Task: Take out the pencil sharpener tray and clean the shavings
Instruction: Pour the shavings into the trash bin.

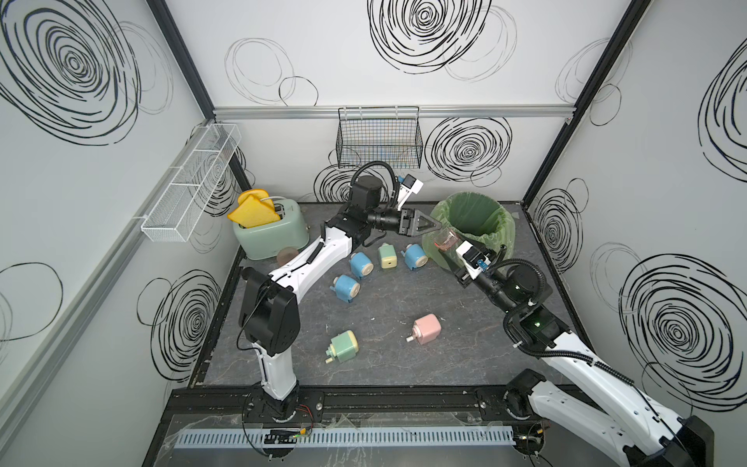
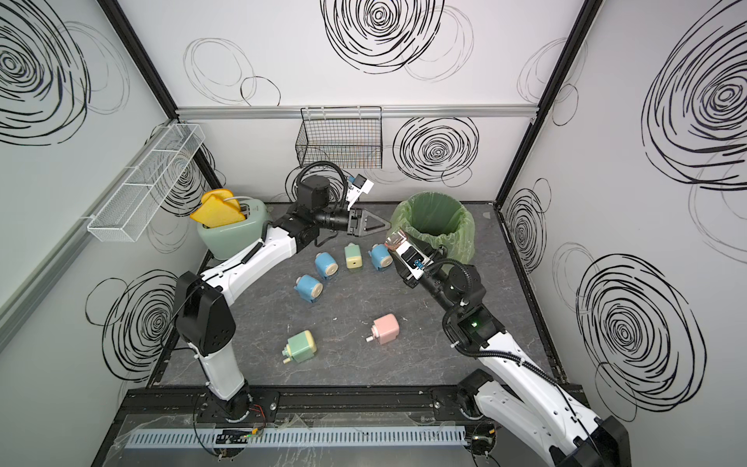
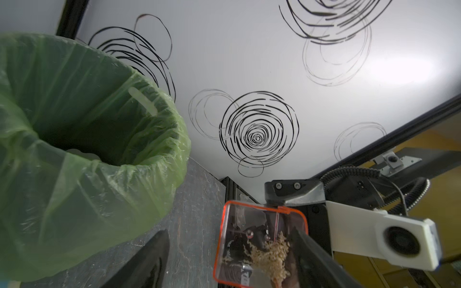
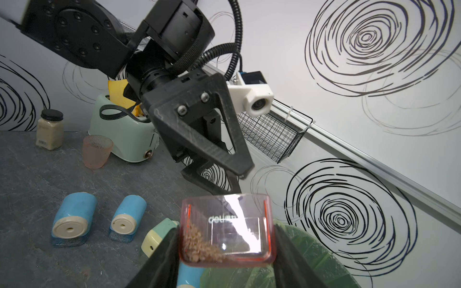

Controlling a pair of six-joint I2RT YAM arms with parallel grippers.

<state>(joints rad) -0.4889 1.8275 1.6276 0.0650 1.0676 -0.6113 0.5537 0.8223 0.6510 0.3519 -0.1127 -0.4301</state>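
In both top views the right hand (image 1: 453,246) pinches the clear pink tray (image 1: 446,241) at the near rim of the green-lined bin (image 1: 507,232), above the tabletop (image 1: 384,364). The left hand (image 1: 439,225) reaches in from the toaster (image 1: 269,234) side and hangs just beside the tray (image 2: 395,239). The pink sharpener (image 1: 425,329) lies well apart, nearer the front.

In the left wrist view the left hand's fingers (image 3: 149,259) stand spread wide. The tray (image 3: 252,224) sits between them, close against one. Whether they touch, I cannot tell. Tan shavings (image 3: 272,256) lie heaped at one end of the tray.

In the right wrist view the right hand's dark fingers (image 4: 164,256) clamp the tray (image 4: 237,224) from both sides. The left hand's (image 4: 243,180) parted tips sit just beyond its far edge.
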